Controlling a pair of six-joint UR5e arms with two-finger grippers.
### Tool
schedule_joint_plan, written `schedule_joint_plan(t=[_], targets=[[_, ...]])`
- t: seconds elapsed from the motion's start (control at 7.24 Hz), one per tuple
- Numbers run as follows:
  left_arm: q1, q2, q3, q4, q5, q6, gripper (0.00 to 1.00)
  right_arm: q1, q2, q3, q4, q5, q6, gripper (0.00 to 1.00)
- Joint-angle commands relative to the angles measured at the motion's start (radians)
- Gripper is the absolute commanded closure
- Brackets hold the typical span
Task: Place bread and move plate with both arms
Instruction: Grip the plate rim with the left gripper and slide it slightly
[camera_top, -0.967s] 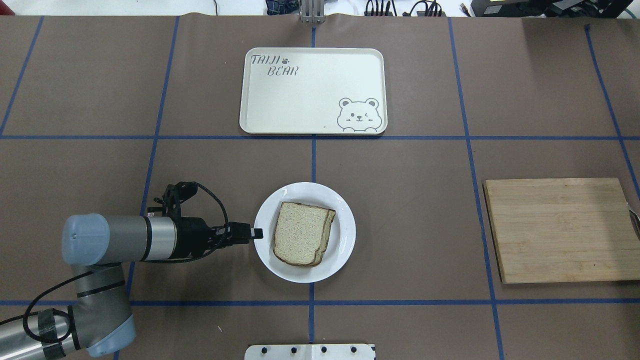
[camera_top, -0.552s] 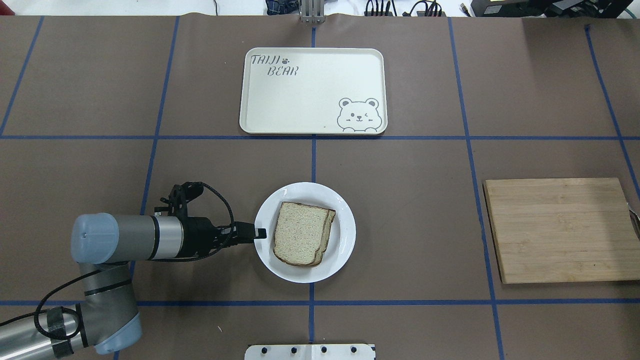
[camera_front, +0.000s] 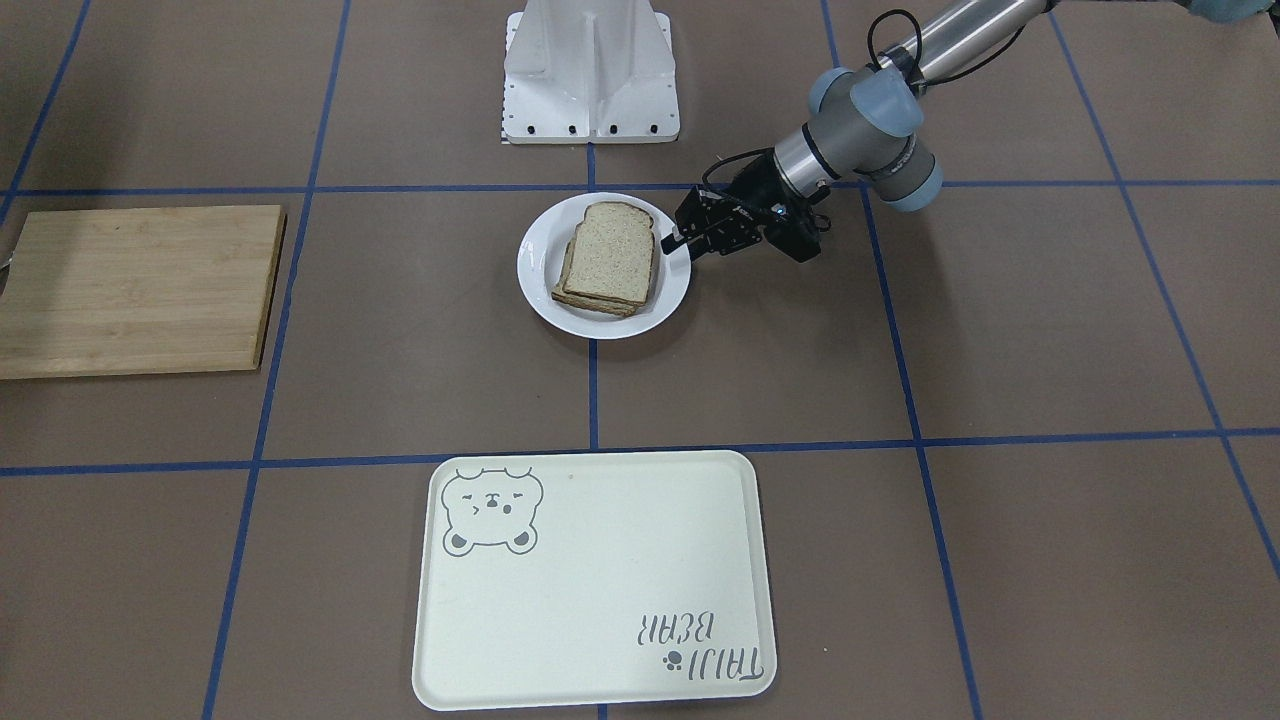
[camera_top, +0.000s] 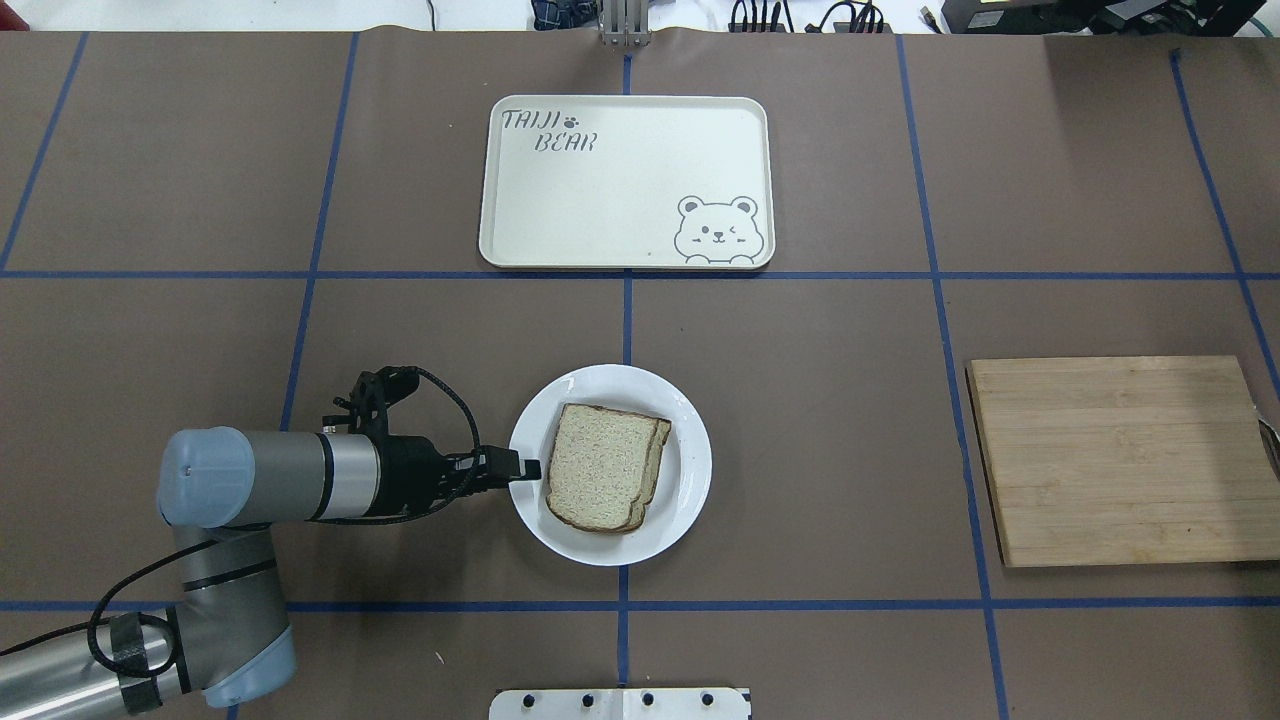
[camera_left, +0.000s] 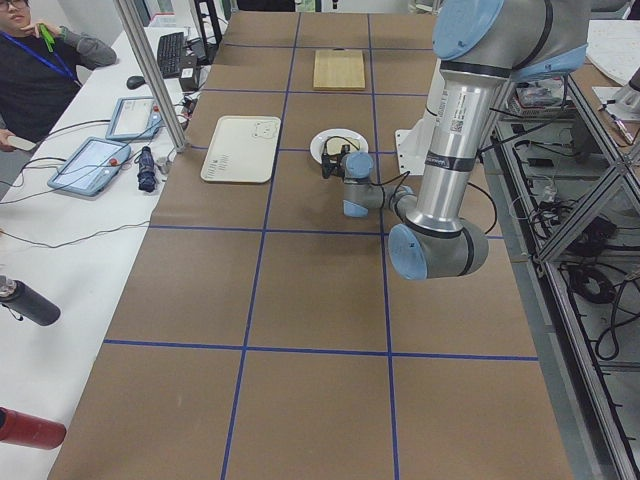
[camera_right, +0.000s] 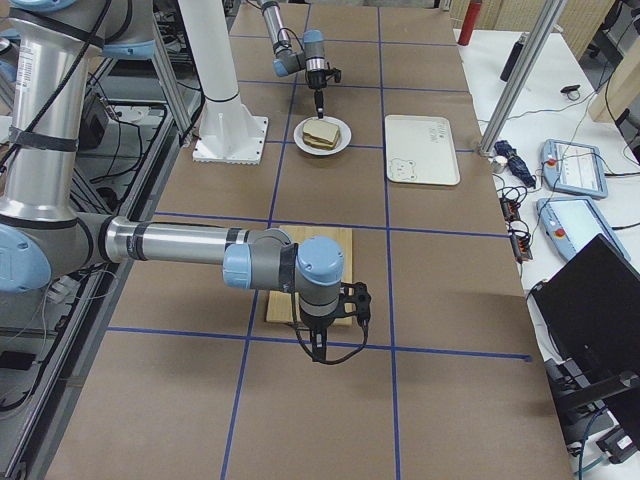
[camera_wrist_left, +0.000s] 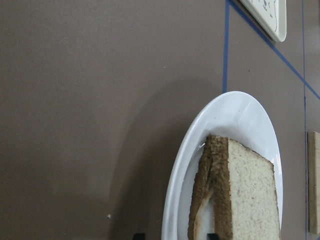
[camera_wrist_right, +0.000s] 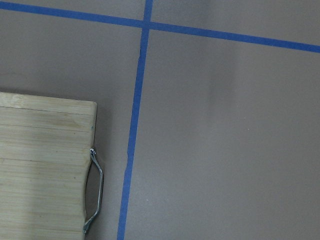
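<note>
Right tool (camera_right: 320, 352) solely in side view

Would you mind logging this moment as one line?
left gripper: jaws open at plate rim | bread: on plate | right gripper: near cutting board, state unclear

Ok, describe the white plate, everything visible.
The plate is round, plain glossy white, with a shallow raised rim, lying flat on the brown table. Stacked bread slices cover its middle. The left gripper reaches over its rim, jaws open astride it; contact is unclear.
</note>
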Motion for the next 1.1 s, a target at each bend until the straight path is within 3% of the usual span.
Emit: schedule_joint_plan(t=[0.0, 0.14, 0.41, 0.69, 0.97], targets=[[0.005, -0.006, 0.02, -0.023, 0.0, 0.0, 0.55, 0.0, 0.001, -0.001, -0.001, 0.0, 0.0, 0.0], [0.005, -0.006, 0.018, -0.023, 0.0, 0.0, 0.56, 0.0, 0.007, -0.004, -0.002, 0.0, 0.0, 0.0], [0.021, -0.029, 0.027, -0.023, -0.002, -0.002, 0.74, 0.0, 0.01, -0.005, -0.002, -0.001, 0.0, 0.0], [0.03, -0.029, 0.029, -0.022, -0.002, -0.002, 0.81, 0.0, 0.01, -0.005, -0.002, 0.0, 0.002, 0.0], [0.033, -0.028, 0.024, -0.057, -0.002, -0.028, 1.0, 0.0, 0.024, -0.005, -0.002, 0.002, 0.024, 0.0]])
